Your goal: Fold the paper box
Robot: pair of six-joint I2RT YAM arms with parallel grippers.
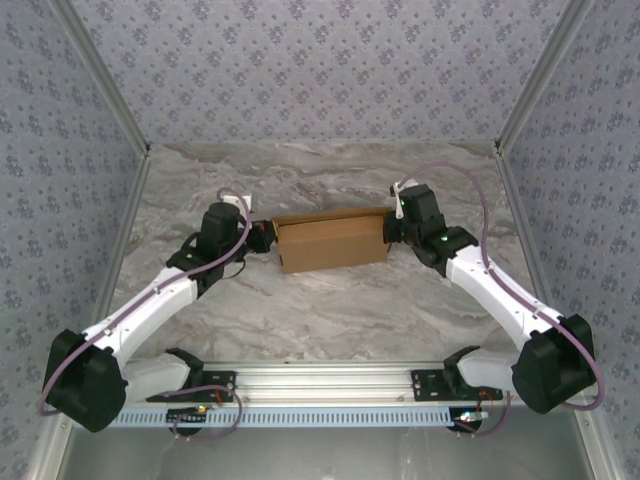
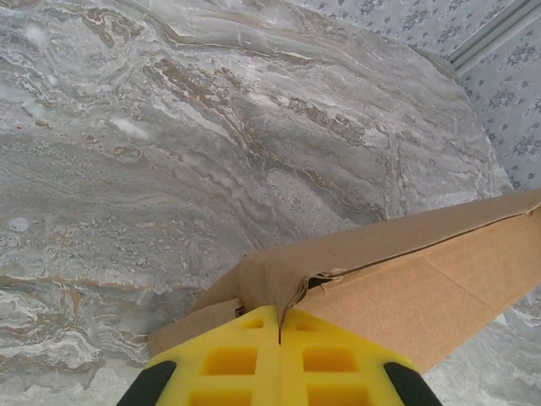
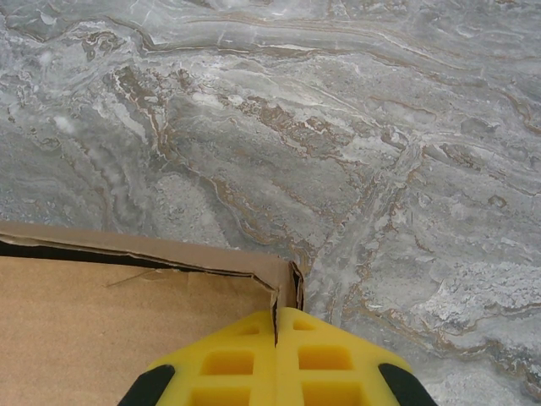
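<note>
Top external showed the box nearly closed, left gripper and right gripper clenched against its ends; the final tuck likely needed even inward pressure

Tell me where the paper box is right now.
In the top view the paper box lies near the middle of the table, with the left gripper at its left end and the right gripper at its right end.
</note>
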